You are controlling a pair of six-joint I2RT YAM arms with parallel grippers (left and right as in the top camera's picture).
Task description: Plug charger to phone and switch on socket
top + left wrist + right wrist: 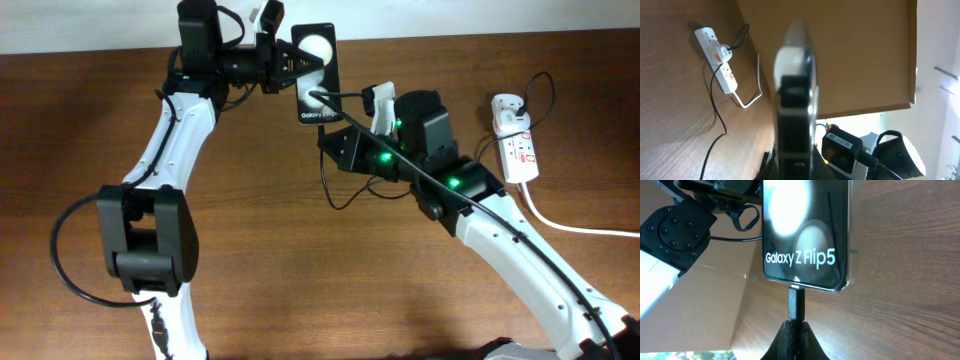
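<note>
While left pincer (298,62) clamps phone (324,92) edge, right pincer (796,324) pinching charger (795,301) tip against phone's lower edge, socket (516,142) well apart.

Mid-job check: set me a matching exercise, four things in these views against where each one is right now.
Things:
1. phone
2. charger plug tip
3. socket
4. thick white cord

Places:
A. lies on the table at the far right, white adapter plugged in
B. clamped by the left gripper
C. pinched in the right gripper, at the phone's bottom edge
D. trails off the overhead view's right edge

Pairs: 1-B, 2-C, 3-A, 4-D
</note>
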